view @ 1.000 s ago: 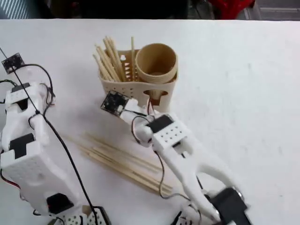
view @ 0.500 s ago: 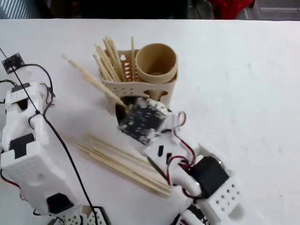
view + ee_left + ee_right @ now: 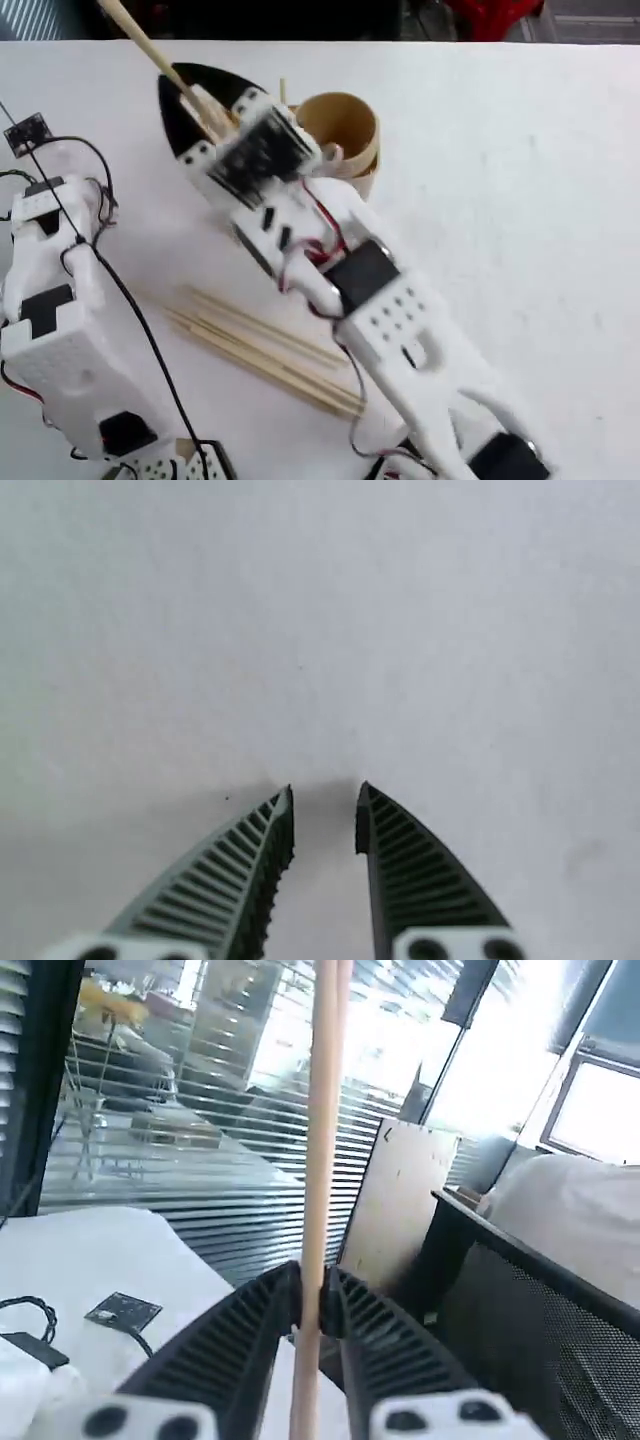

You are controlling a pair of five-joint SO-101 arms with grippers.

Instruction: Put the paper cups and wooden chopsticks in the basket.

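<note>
Right now the right gripper [image 3: 312,1285] is clamped on a single wooden chopstick [image 3: 322,1110], its ribbed jaws pressed against the stick from both sides. In the high view that gripper [image 3: 203,103] hangs above the far-left part of the basket [image 3: 367,180], and the held chopstick [image 3: 150,50] slants up and away toward the far-left corner of the table [image 3: 520,200]. Most of the basket is hidden beneath the right arm [image 3: 390,320]; only its right corner shows, just under the stacked paper cups [image 3: 340,125] that stand inside it. One thin chopstick tip [image 3: 283,92] pokes up beside the cups. Nearer the arms' bases, a loose bundle of wooden chopsticks [image 3: 265,348] lies flat on the table, between the two arms and partly crossed by the right arm. The left arm [image 3: 50,330] sits along the left edge, well apart from the basket. The left gripper [image 3: 325,810] points down at bare tabletop [image 3: 300,630] with its jaws a narrow gap apart and nothing between them.
</note>
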